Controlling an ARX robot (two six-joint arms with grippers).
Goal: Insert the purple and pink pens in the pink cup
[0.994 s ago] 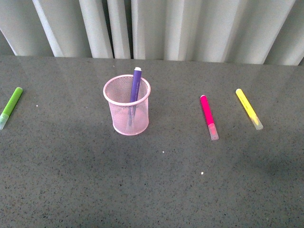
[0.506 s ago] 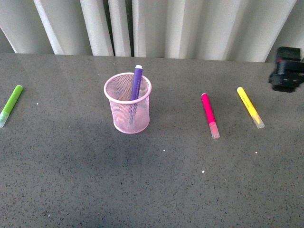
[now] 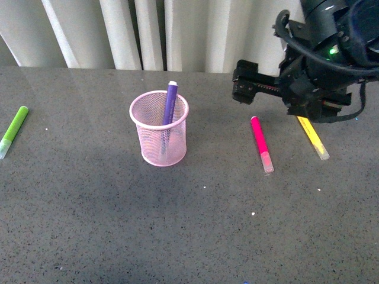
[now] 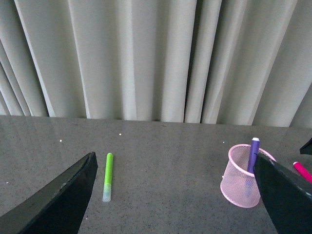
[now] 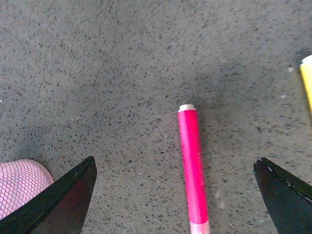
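One arm (R) hangs above pink pen [image 5: 192, 165], R gripper [image 5: 174, 164] spread wide, nothing held.

Lime-green marker [image 3: 13, 131]: flat, table's far left | Yellow marker [image 3: 314, 140]: flat, far right, upper end obscured | Table [image 3: 207, 231]: grey, speckled | Curtain [image 3: 195, 35]: pale, pleated, apparently behind table.
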